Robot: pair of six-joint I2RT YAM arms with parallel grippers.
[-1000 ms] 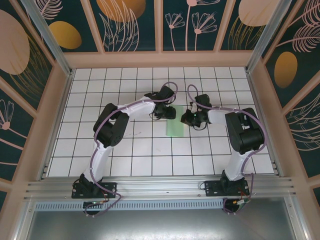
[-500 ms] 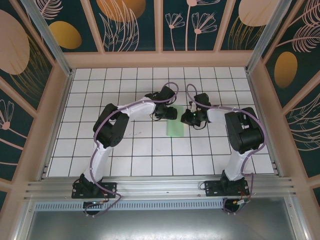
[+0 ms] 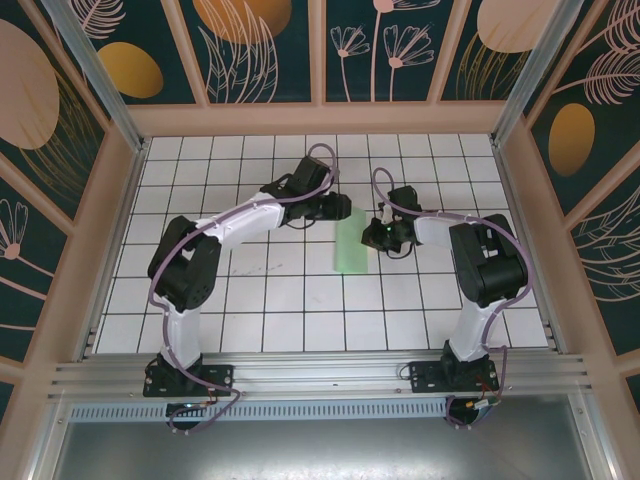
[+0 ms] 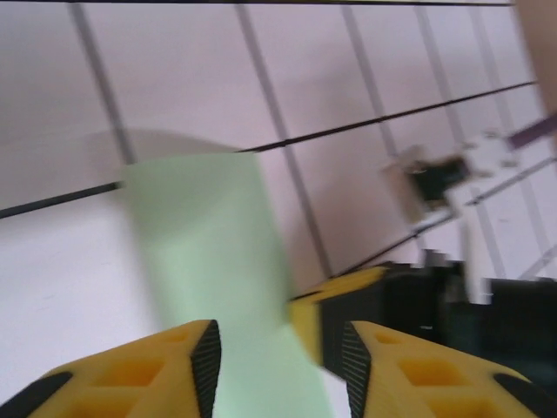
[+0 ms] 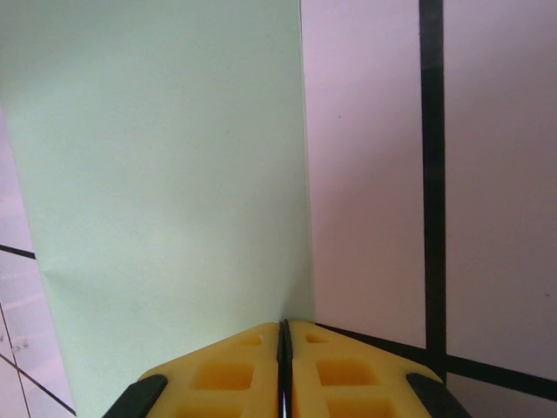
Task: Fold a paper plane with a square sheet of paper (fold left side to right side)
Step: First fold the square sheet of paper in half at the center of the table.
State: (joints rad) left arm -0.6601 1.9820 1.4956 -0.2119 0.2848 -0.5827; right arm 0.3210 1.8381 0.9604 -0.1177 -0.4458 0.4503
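Observation:
The square sheet of paper (image 3: 352,250) lies flat on the white tiles as a narrow pale green rectangle, about one tile wide and two long. My right gripper (image 3: 371,237) is shut, its tips resting at the sheet's right edge. In the right wrist view the closed right gripper (image 5: 285,329) touches the edge of the paper (image 5: 165,174). My left gripper (image 3: 340,208) hovers just beyond the sheet's far end. In the blurred left wrist view the left gripper (image 4: 278,344) is open above the paper (image 4: 204,252), with nothing between its fingers. A yellow fingertip (image 4: 335,300) of the right gripper shows there.
The tiled table (image 3: 250,290) is boxed in by a wooden frame, with a back rail (image 3: 320,118) and side posts. An aluminium rail (image 3: 320,375) carrying both arm bases runs along the near edge. Bare tiles surround the paper.
The left arm has swung its elbow out to the left and its gripper has drawn back off the paper toward the far end, jaws narrowing. The right gripper and the paper have stayed put.

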